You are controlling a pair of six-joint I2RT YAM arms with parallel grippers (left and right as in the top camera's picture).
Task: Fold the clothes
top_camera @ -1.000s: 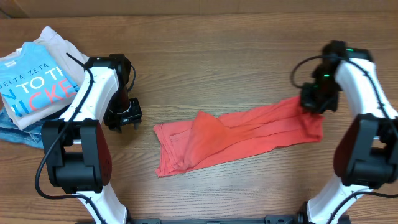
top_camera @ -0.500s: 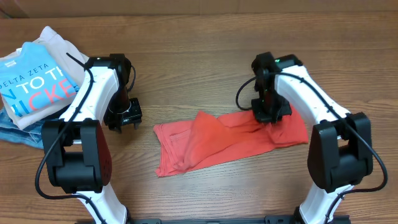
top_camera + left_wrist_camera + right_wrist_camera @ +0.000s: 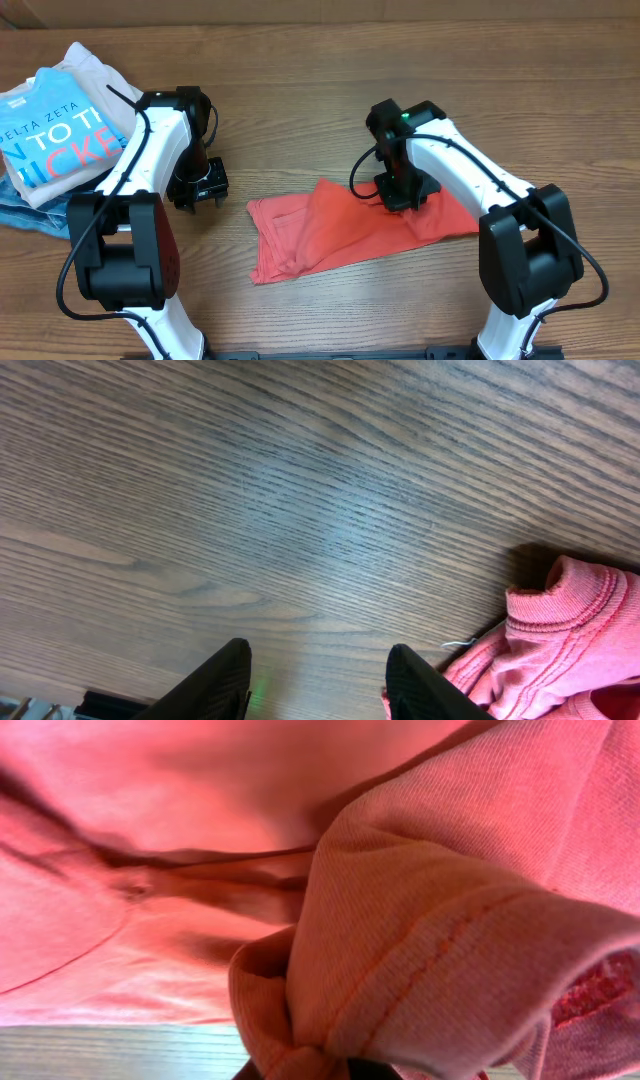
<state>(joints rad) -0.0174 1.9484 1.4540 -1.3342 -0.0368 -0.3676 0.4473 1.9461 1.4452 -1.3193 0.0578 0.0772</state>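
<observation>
The right gripper [image 3: 401, 193], jaws seemingly pinching the trouser hem, has carried it leftward over the middle; the left gripper [image 3: 203, 188] idles, jaws spread.

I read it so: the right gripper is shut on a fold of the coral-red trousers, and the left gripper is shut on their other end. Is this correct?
One part is wrong. The left gripper is open and holds nothing: the left wrist view shows its fingers apart over the table, the coral-red trousers beside them. The right gripper is shut on a fold.
</observation>
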